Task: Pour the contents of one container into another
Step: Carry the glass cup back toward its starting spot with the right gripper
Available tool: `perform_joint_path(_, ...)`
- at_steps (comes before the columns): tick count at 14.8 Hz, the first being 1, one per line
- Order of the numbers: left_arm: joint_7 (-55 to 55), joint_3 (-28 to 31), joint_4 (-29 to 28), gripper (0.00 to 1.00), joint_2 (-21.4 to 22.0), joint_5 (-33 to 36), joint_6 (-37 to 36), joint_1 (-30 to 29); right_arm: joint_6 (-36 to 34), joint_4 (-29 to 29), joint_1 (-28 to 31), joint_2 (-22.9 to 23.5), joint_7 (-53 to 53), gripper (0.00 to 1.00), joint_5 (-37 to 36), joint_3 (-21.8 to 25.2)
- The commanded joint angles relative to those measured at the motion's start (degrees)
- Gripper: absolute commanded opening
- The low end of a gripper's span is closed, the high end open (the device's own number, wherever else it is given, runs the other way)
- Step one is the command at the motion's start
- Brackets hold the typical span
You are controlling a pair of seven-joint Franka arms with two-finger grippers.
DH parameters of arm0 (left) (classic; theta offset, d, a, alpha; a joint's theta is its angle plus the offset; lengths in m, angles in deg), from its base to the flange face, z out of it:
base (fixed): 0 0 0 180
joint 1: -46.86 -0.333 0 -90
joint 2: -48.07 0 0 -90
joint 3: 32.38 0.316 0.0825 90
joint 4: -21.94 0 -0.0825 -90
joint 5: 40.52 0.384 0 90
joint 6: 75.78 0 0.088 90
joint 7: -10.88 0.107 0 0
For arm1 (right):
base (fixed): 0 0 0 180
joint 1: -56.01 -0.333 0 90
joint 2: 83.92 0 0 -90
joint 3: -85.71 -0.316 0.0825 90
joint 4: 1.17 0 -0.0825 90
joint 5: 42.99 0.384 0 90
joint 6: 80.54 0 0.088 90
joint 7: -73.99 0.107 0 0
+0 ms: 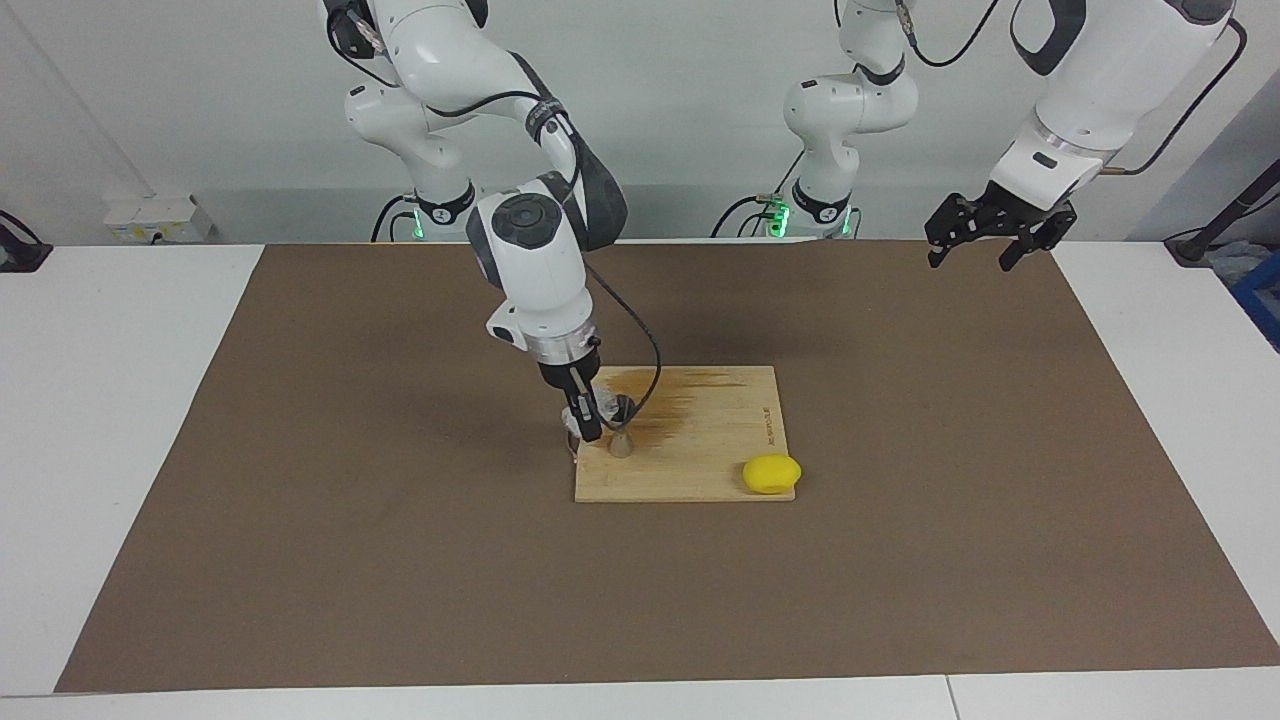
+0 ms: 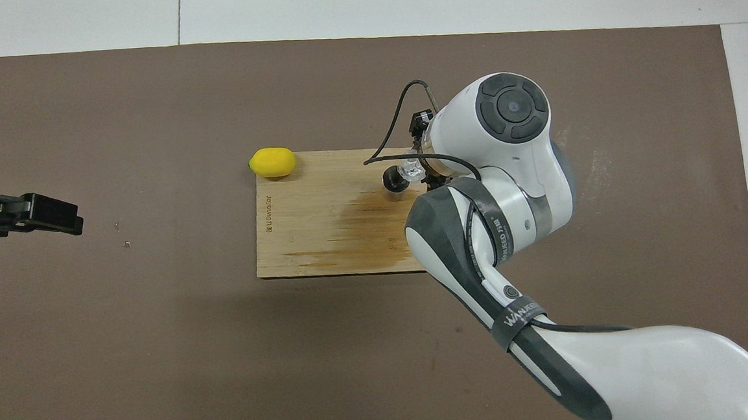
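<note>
- The right claw (image 1: 586,428) hangs low over the edge of the pale wooden cutting board (image 1: 700,470) toward the right arm's end of the desk, its fingers clamped on the small clear cup (image 2: 410,169).
- The small clear cup sits between those fingers, tilted toward the small grey metal hourglass-shaped jigger (image 1: 621,440); whether anything is inside it cannot be made out.
- The jigger stands upright on the board just beside the cup, at about 3 o'clock from the claw in the facing view.
- In the overhead view the jigger's dark mouth (image 2: 393,181) lies at about 8 o'clock from the cup, nearly touching it.
- A darker brown wet-looking stain (image 2: 361,220) spreads over the part of the board nearer to the robots than the jigger.
- A yellow lemon (image 1: 771,474) rests on the board's corner toward the left arm's end, at about 4 o'clock from the jigger in the facing view, well apart from it.
- The left claw (image 1: 968,255) waits in the air over the brown mat (image 1: 300,520) at the left arm's end of the desk, its fingers spread apart and holding nothing.
</note>
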Motion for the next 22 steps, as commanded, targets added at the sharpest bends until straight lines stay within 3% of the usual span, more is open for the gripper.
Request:
perform_joint_path(1, -2.41, 0.21, -2.13, 1.00, 1.86, 1.71, 1.04, 0.59, -0.37, -0.26, 1.68, -0.32, -3.75, 0.10, 4.14, -0.44)
perform_joint_path(7, -2.59, 0.12, -1.96, 1.00, 1.86, 1.71, 0.96, 0.59, -0.55, 0.70, 6.24, -0.40, -11.05, 0.10, 16.17, -0.35)
perform_joint_path(15, -2.59, 0.21, -1.96, 1.00, 1.86, 1.62, 0.60, 0.24, -0.46, 7.99, 16.52, -2.68, -26.51, 0.09, 35.95, -0.35)
perform_joint_path(22, -2.59, 0.21, -1.96, 1.00, 1.86, 1.62, 0.69, 0.24, -1.25, 12.22, 23.91, 0.47, -41.89, 0.08, 44.66, -0.35)
